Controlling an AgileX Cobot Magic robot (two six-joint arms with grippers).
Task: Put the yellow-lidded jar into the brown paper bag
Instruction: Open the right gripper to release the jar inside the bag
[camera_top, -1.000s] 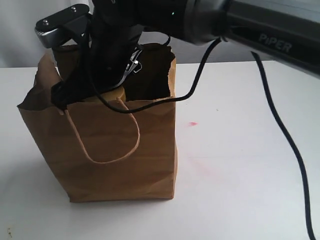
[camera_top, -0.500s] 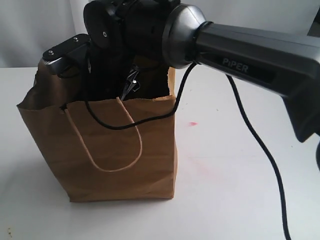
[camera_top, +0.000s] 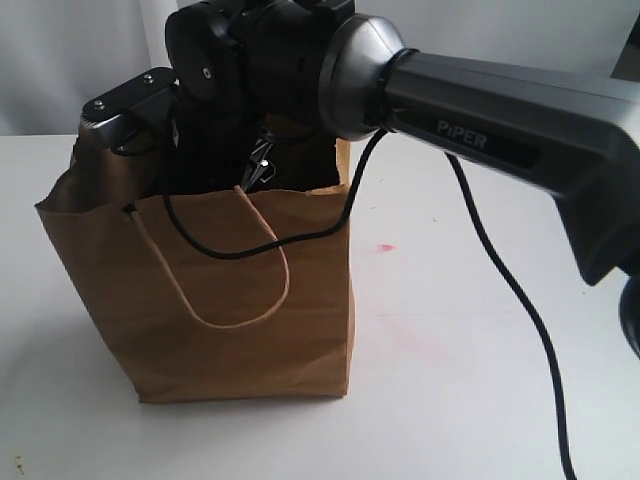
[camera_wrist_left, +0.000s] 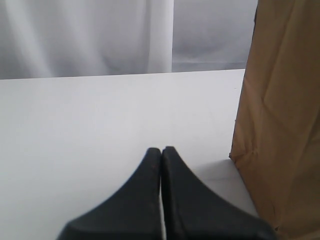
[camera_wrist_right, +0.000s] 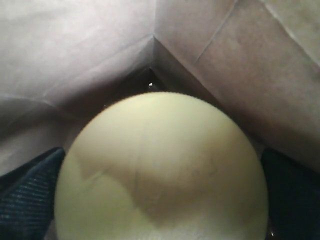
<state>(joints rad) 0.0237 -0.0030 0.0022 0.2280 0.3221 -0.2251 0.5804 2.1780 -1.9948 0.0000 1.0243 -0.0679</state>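
— White tabletop (camera_top: 480, 350), big brown kraft paper bag (camera_top: 230, 290) upright on it. Where's the small jar with the round mustard-yellow lid (camera_wrist_right: 160, 170)?
— Inside the bag, pinched by the right claw (camera_wrist_right: 162, 197). Lower it to the floor, then release gently. Left claw (camera_wrist_left: 161, 155): pressed together, empty.

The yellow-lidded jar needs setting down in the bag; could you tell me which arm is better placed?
Right. The right gripper is inside the brown paper bag, fingers flanking the yellow-lidded jar; the left gripper is shut outside, beside it.
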